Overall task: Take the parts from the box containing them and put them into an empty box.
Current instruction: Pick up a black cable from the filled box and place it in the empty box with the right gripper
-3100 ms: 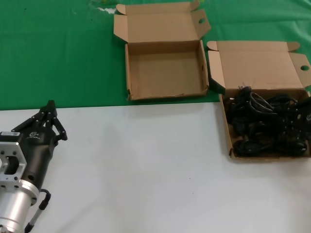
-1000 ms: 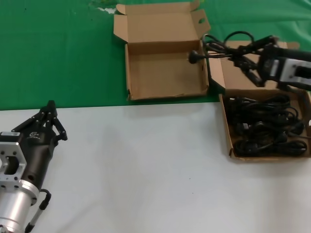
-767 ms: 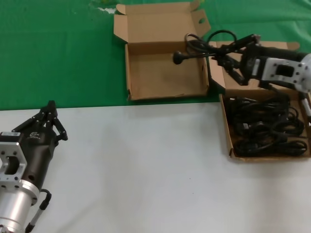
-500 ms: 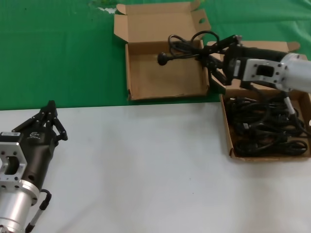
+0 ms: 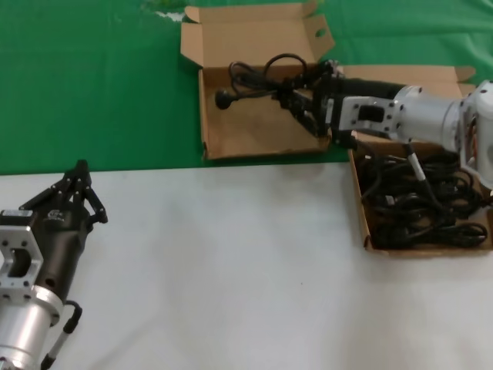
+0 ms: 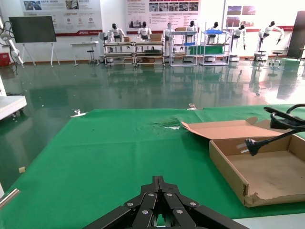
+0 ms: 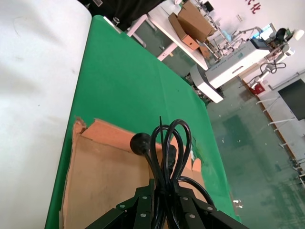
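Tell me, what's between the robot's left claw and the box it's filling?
Nothing stands there. In the head view, only bare white table and green cloth lie between the left gripper and the empty box.

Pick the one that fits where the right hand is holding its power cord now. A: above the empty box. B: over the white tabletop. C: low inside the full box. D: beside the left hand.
A: the right hand grips a coiled power cord above the empty box, its plug hanging clear of the floor.
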Controlling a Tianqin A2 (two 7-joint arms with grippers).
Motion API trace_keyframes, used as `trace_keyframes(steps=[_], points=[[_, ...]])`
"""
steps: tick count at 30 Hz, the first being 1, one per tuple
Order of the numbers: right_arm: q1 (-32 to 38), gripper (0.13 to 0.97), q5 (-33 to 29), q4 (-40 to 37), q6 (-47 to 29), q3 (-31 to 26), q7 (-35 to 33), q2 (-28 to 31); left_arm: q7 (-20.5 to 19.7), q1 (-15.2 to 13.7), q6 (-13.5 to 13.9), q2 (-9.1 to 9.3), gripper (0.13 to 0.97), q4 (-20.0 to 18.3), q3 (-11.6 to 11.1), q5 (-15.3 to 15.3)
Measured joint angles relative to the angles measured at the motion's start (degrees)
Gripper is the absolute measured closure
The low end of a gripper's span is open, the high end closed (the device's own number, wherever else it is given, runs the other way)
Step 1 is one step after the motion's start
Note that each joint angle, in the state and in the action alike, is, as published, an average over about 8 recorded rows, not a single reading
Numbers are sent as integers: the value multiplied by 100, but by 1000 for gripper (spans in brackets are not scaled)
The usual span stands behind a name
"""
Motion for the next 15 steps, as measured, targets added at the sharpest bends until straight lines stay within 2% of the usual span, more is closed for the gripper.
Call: trace_keyframes(steps=[8,15], points=[[583,898,259,-1545,230,387,-1212,-523,0,0,0,0,958,0,0,0],[740,898,344,-2095,605,590,-1752,-764,0,0,0,0,958,0,0,-1]])
